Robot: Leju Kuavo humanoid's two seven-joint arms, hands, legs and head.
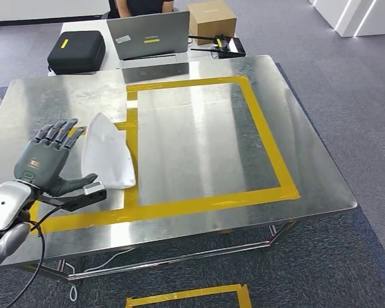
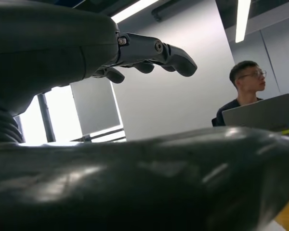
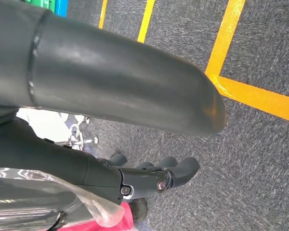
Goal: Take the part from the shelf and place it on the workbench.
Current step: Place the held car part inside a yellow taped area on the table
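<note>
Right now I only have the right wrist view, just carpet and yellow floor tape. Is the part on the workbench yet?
Observer: Yes. The white part lies on the steel workbench, across the left strip of its yellow tape frame.
Operator: Is the left hand holding it?
Observer: No. The left hand is beside it, fingers spread, holding nothing.
Operator: Anyone nearby?
Observer: A person sits behind a laptop at the far side.
</note>
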